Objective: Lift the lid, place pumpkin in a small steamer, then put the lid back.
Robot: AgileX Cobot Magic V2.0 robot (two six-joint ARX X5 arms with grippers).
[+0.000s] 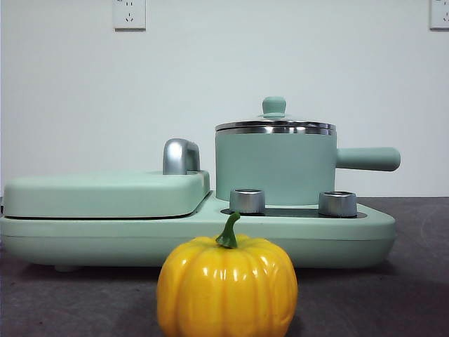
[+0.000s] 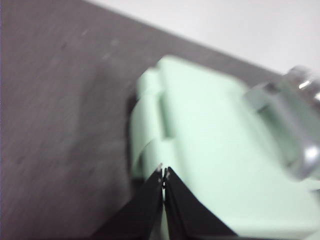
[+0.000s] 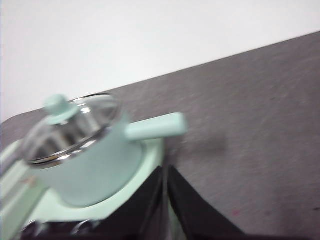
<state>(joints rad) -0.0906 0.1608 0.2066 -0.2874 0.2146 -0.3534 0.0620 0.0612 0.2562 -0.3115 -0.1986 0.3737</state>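
On the wide mint-green appliance base (image 1: 105, 235), the small steamer (image 1: 273, 168) is seen standing behind two chrome dials (image 1: 247, 201), with its straight side handle (image 1: 368, 159) stretched away from the flat mint-green cover (image 1: 105, 193). The lid (image 1: 275, 125) is seated on the steamer's chrome rim, its small green knob uppermost. In front of the base, on the dark grey table (image 1: 393, 295), the pumpkin (image 1: 226, 288) is set upright with its green stem pointing up, apart from the base and nearer the front camera than the steamer. Neither arm is shown in the front view. The left gripper (image 2: 164, 172) is held above the corner of the cover, its jaws pressed together with nothing between them, and the cover's chrome handle (image 2: 295, 125) is seen beyond. The right gripper (image 3: 165, 169) is held short of the base and the steamer, its jaws likewise closed on nothing. The pumpkin is not shown in either wrist view.
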